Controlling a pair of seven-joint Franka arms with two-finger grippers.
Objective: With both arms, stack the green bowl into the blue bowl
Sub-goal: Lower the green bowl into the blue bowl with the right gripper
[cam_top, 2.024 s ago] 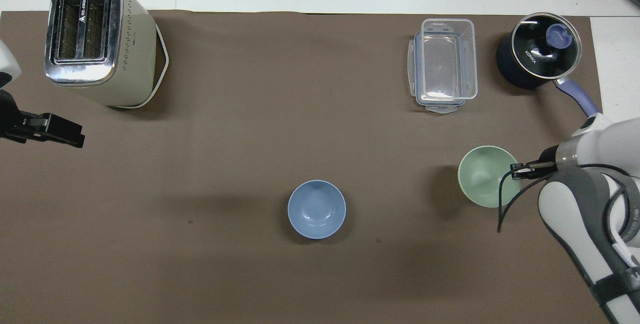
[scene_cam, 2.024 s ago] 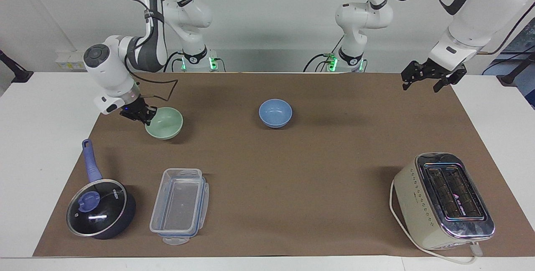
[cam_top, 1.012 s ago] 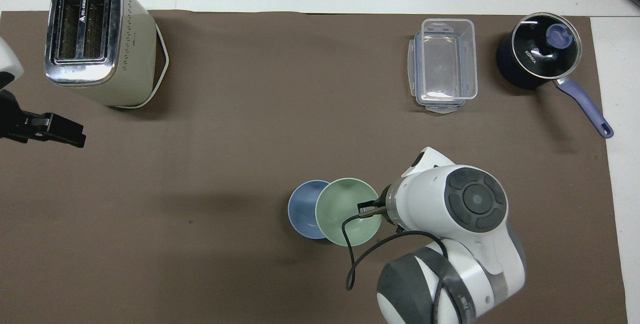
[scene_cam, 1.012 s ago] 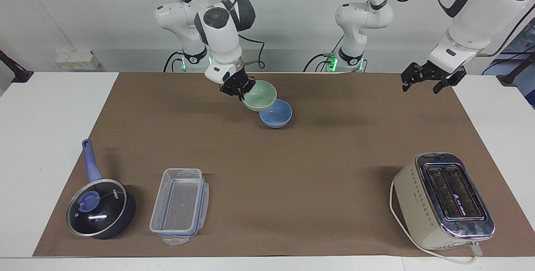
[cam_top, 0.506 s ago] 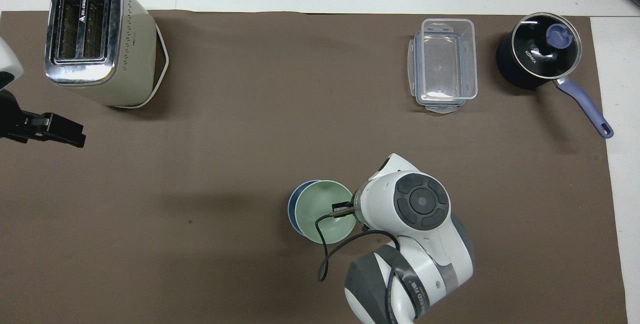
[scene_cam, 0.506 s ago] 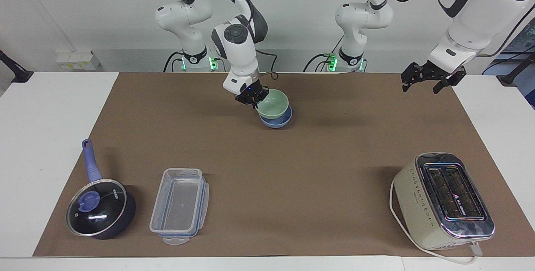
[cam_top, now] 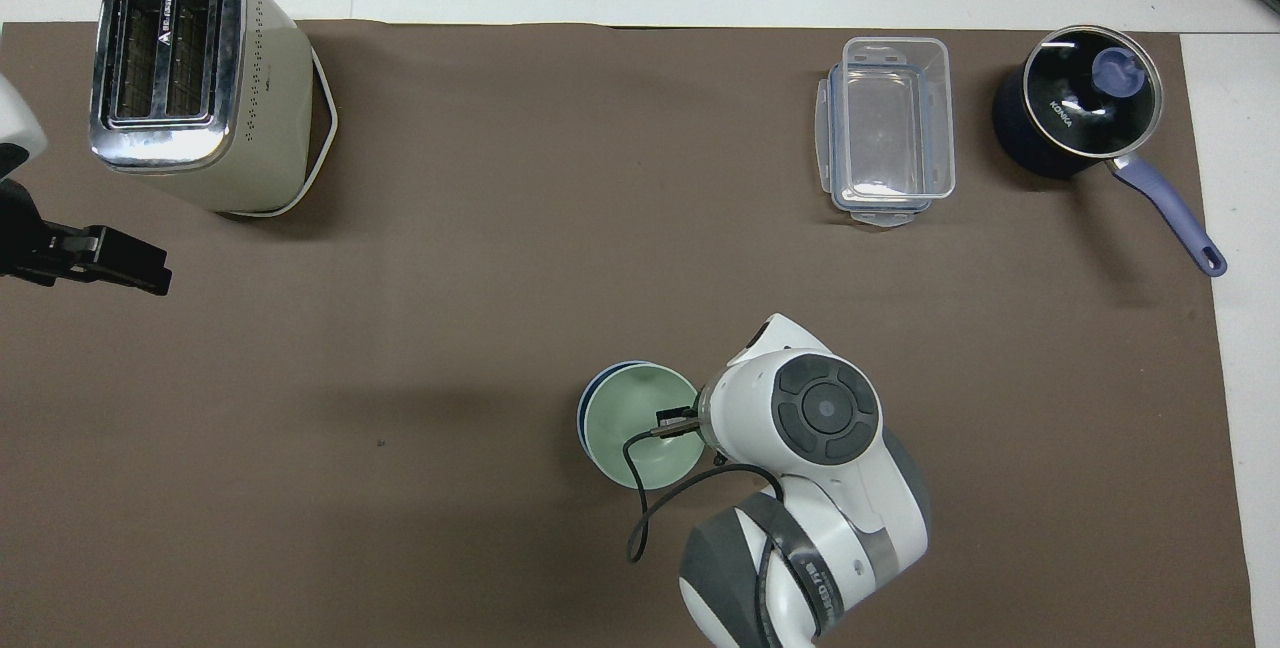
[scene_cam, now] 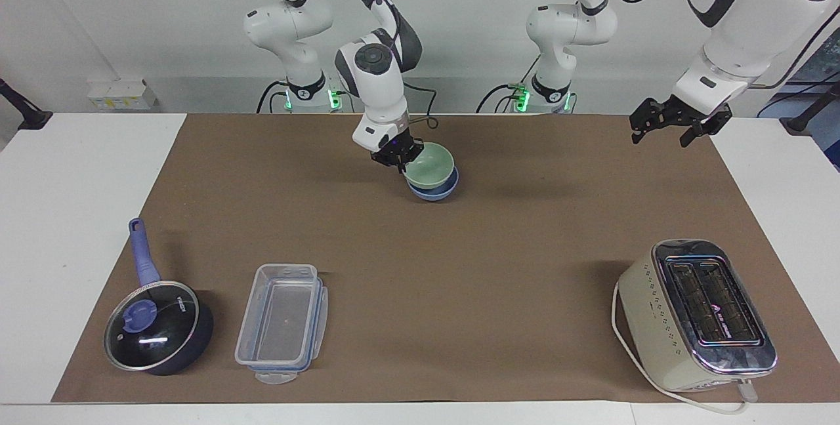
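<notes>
Two arms show: the right gripper point(scene_cam: 398, 158) pinches the rim of the green bowl point(scene_cam: 430, 166), which it is lowering into the blue bowl point(scene_cam: 435, 191) mid-mat, near the robots. The left gripper point(scene_cam: 669, 121) waits, fingers spread, above the mat's corner.

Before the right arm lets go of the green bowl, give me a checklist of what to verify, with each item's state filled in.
1. Right tool grips the green bowl at its rim: ok.
2. Green bowl lines up over the blue bowl: ok; only a thin blue edge shows in the overhead view.
3. Green bowl fully seated in the blue bowl: not yet.
4. Green bowl level: cannot tell; it looks slightly tipped.
5. Left tool out of the way: ok, waiting over the left arm's end of the table.
6. Toaster, plastic box and saucepan well apart from the bowls: ok.
</notes>
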